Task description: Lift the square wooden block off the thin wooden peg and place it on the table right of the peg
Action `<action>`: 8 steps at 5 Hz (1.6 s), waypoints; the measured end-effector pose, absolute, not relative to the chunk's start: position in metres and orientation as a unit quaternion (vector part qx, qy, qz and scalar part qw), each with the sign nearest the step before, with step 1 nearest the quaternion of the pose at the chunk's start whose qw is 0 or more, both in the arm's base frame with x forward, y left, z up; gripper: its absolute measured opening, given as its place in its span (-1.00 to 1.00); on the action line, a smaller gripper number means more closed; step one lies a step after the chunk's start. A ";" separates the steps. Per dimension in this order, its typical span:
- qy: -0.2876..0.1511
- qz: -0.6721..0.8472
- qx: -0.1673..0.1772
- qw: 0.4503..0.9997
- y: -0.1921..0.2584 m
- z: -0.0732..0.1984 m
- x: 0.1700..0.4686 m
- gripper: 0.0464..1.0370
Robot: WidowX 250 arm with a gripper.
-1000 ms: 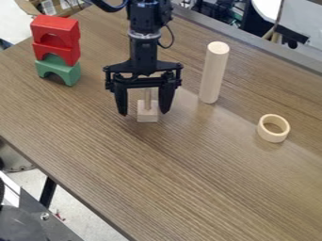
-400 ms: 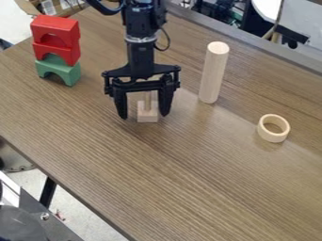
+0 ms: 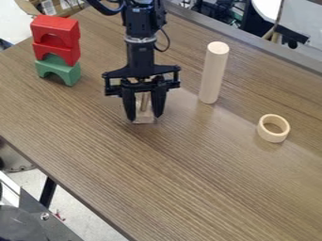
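The small pegged wooden block (image 3: 143, 120) is sitting between the tips of the pincer (image 3: 145, 117), which is clasping it, parted by its width. Beside the pincer, a pale cylinder (image 3: 213, 73) is standing; beyond that, a wooden ring (image 3: 260, 130) is resting. Opposite, red arches (image 3: 56, 26) are topping a green one (image 3: 71, 75).

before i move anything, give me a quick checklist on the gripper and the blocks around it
1. Gripper fingers on either side of the small wooden block: ok
2. Grip firm enough to lift: cannot tell
3. Tall wooden cylinder upright and apart from the gripper: ok
4. Wooden ring apart from the gripper: ok
5. Two red arches stacked on the green arch, standing: ok
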State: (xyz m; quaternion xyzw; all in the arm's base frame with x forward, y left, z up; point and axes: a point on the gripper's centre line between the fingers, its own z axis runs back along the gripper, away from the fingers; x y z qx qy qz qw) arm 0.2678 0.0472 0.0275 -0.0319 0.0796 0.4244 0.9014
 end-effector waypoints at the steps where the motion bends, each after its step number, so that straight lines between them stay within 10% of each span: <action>1: 0.080 0.431 -0.025 0.898 0.049 0.027 0.267 -0.06; 8: 0.000 0.446 -0.024 0.895 0.051 0.101 0.275 -0.06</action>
